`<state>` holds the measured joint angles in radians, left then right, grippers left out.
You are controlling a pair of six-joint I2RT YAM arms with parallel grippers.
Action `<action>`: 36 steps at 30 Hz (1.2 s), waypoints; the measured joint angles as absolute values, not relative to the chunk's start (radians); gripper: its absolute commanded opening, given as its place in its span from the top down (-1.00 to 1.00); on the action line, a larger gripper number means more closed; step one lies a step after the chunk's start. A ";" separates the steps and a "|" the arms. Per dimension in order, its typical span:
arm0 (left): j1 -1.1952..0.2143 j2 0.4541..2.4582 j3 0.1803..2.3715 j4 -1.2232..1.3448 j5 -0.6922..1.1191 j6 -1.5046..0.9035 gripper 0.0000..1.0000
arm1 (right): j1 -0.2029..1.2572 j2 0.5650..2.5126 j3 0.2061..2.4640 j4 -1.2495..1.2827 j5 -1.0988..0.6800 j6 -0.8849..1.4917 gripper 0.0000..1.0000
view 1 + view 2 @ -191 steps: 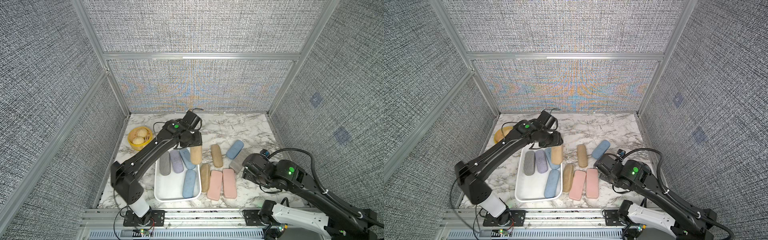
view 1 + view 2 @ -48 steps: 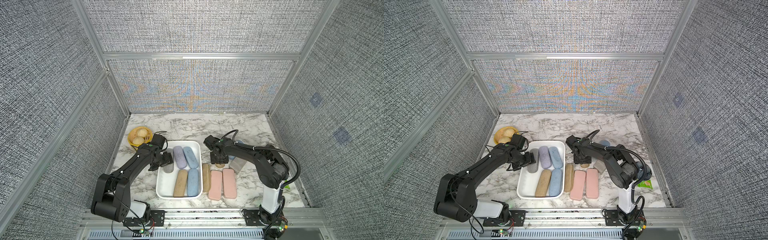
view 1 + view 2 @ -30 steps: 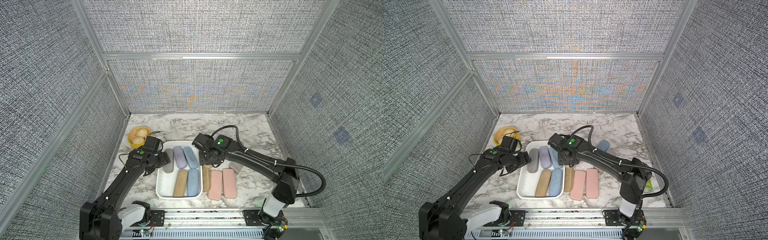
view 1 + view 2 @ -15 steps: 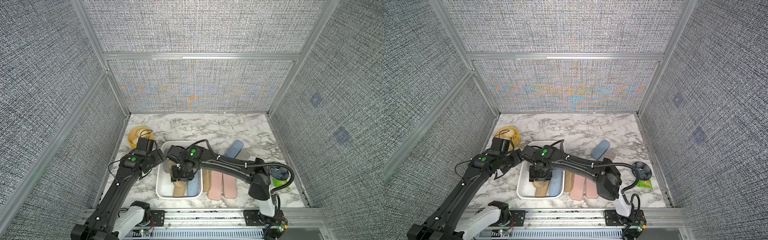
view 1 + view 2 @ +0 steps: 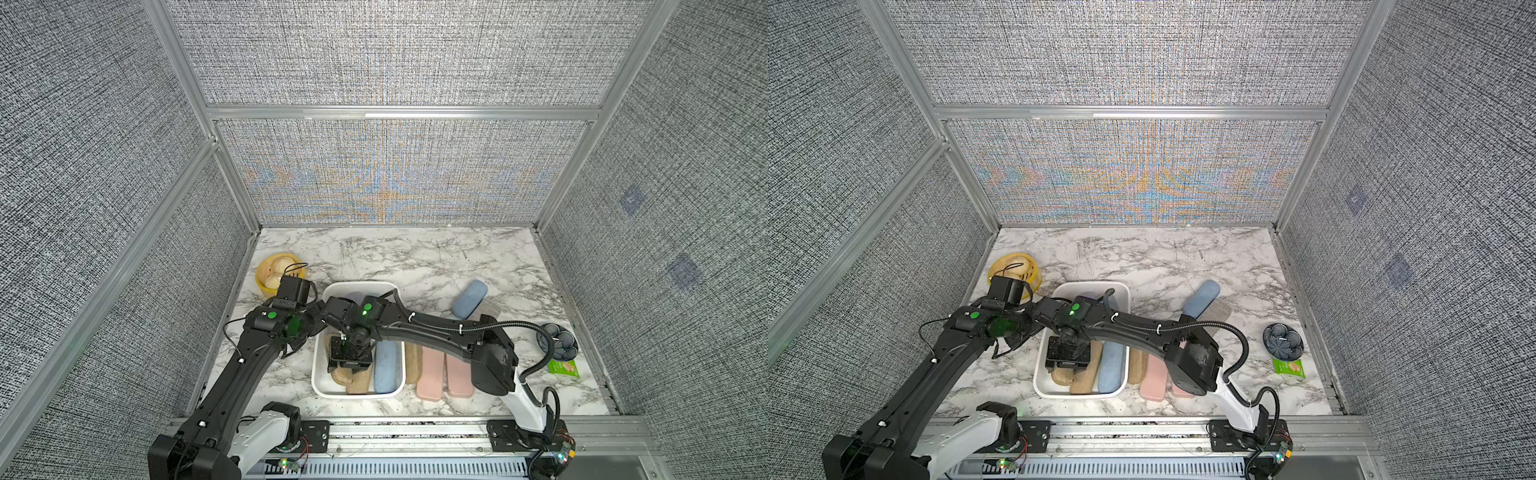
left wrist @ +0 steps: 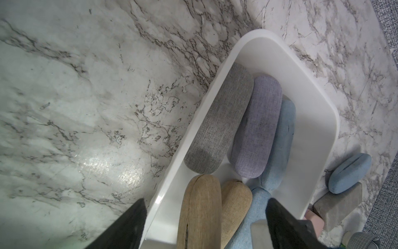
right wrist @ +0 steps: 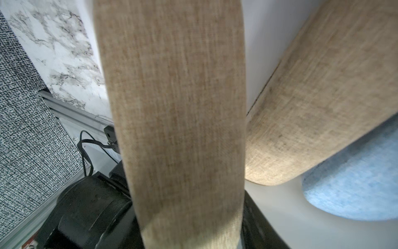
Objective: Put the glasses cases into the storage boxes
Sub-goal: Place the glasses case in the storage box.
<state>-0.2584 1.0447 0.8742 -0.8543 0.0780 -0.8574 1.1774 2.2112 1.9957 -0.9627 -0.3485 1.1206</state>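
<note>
tan fabric case (image 7: 178, 107) pinched between right gripper (image 5: 348, 358) jaws, low inside white tray (image 5: 316, 384), beside 2nd tan case (image 7: 312, 97). left gripper (image 6: 204, 207) jaws spread, empty, straddling tray's wall. 2 pink cases (image 5: 429, 374) lay outside tray.

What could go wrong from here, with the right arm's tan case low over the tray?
1. The right gripper holds a tan case close beside a second tan case in the white tray's crowded near end; released, it may land tilted or stacked.
2. The open left gripper hovers at the same tray edge, so the arms could clash on retreat.
</note>
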 measured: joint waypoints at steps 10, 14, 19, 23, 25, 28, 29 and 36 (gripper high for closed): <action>-0.257 1.049 0.860 -0.847 0.080 -0.864 -0.76 | 1.167 2.282 2.082 -0.975 -0.336 1.169 -0.04; -0.255 1.049 0.859 -0.847 0.081 -0.861 -0.76 | 1.166 2.302 2.123 -1.013 -0.298 1.174 -0.04; -0.253 1.042 0.839 -0.844 0.081 -0.860 -0.76 | 1.168 2.312 2.138 -1.043 -0.270 1.174 -0.10; -0.253 1.047 0.834 -0.844 0.081 -0.860 -0.77 | 1.174 2.312 2.147 -1.059 -0.241 1.178 -0.36; -0.253 1.048 0.833 -0.845 0.081 -0.857 -0.77 | 1.174 2.312 2.152 -1.059 -0.236 1.177 -0.36; -0.253 1.048 0.833 -0.845 0.081 -0.856 -0.77 | 1.177 2.308 2.150 -1.059 -0.231 1.177 -0.38; -0.253 1.048 0.833 -0.847 0.081 -0.854 -0.77 | 1.178 2.304 2.147 -1.059 -0.227 1.177 -0.39; -0.253 1.026 0.831 -0.870 0.076 -0.845 -0.77 | 1.187 2.251 2.119 -1.059 -0.216 1.172 -0.38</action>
<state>-0.2535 1.0256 0.8307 -0.8703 0.0765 -0.8448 1.1866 2.2509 2.1185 -1.0592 -0.2161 1.1717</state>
